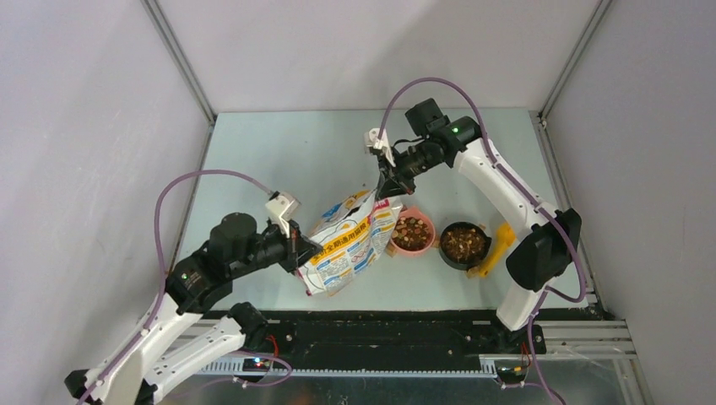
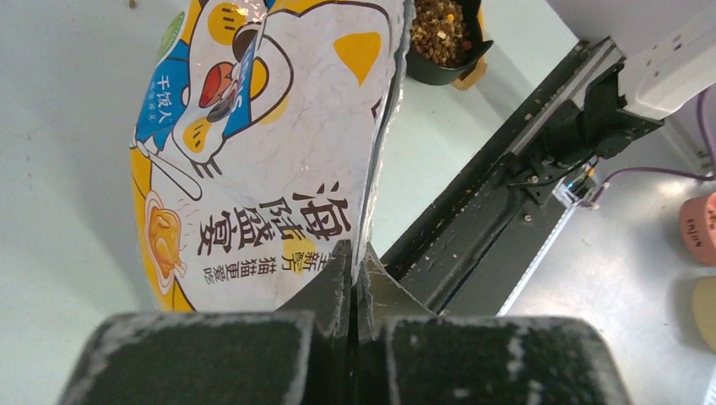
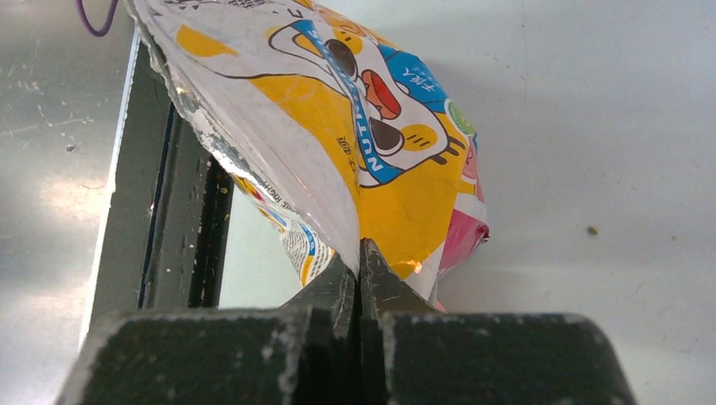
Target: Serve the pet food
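Note:
The glossy white, yellow and pink bag (image 1: pixel 350 240) with a cartoon cat hangs tilted above the table between both arms. My left gripper (image 1: pixel 297 246) is shut on its lower left edge, seen in the left wrist view (image 2: pixel 353 253) against the bag (image 2: pixel 262 143). My right gripper (image 1: pixel 384 187) is shut on its upper right corner, also in the right wrist view (image 3: pixel 359 253) on the bag (image 3: pixel 338 126). Brown pet food (image 1: pixel 412 228) fills the pink bowl (image 1: pixel 413 246) beside the bag's mouth. More pet food (image 1: pixel 463 243) fills the black bowl (image 1: pixel 442 252), also in the left wrist view (image 2: pixel 439 29).
A yellow scoop (image 1: pixel 498 245) lies to the right of the black bowl. The black base rail (image 1: pixel 380 333) runs along the near table edge. Grey walls enclose the table on three sides. A single pellet (image 3: pixel 593 229) lies on the table.

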`<state>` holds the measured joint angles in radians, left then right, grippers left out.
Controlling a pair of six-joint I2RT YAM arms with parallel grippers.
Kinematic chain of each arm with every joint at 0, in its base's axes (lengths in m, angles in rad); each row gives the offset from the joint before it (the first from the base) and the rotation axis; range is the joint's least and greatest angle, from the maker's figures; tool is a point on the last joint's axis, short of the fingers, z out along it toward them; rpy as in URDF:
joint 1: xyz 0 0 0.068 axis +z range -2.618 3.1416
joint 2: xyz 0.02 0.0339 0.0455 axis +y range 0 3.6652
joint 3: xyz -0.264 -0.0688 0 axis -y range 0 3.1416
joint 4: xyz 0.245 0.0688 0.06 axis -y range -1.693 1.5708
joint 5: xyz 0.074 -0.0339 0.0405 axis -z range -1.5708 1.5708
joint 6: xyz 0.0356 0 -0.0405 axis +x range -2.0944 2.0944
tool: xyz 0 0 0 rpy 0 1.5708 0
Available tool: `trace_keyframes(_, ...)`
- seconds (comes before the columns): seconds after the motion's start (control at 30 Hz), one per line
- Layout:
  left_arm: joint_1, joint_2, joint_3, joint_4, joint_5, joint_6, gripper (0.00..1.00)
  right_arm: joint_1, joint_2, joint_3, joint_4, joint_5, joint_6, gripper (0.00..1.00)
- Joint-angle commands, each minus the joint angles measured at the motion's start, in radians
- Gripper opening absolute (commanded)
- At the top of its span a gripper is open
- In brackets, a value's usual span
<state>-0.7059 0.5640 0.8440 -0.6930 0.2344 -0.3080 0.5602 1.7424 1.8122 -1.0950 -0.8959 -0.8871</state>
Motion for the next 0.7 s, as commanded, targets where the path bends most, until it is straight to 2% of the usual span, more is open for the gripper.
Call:
trace_keyframes(0.0,-0.076,0.002,0.074,-0.120,-0.062,0.054,0.00,-0.132,-0.032,0.094,0.140,0.044,0.071,0.00)
trace_keyframes(0.07,-0.094,0.011,0.096,-0.153,-0.105,0.070,0.00,-0.147,-0.008,0.118,0.067,0.058,0.011,0.00)
trace_keyframes(0.2,-0.109,0.044,0.142,-0.179,-0.202,0.117,0.00,-0.125,-0.003,0.112,-0.165,0.074,-0.296,0.00)
trace_keyframes(0.3,-0.113,0.071,0.169,-0.178,-0.228,0.172,0.00,-0.074,-0.009,0.076,-0.236,0.163,-0.358,0.02)
trace_keyframes(0.37,-0.125,0.075,0.191,-0.174,-0.214,0.203,0.00,-0.036,-0.018,0.050,-0.220,0.224,-0.360,0.07)
trace_keyframes(0.53,-0.132,0.040,0.180,-0.106,-0.121,0.244,0.00,0.006,-0.044,0.029,-0.160,0.273,-0.358,0.31)
trace_keyframes(0.67,-0.132,0.042,0.181,-0.108,-0.056,0.251,0.00,0.033,-0.067,0.026,-0.131,0.292,-0.364,0.41)
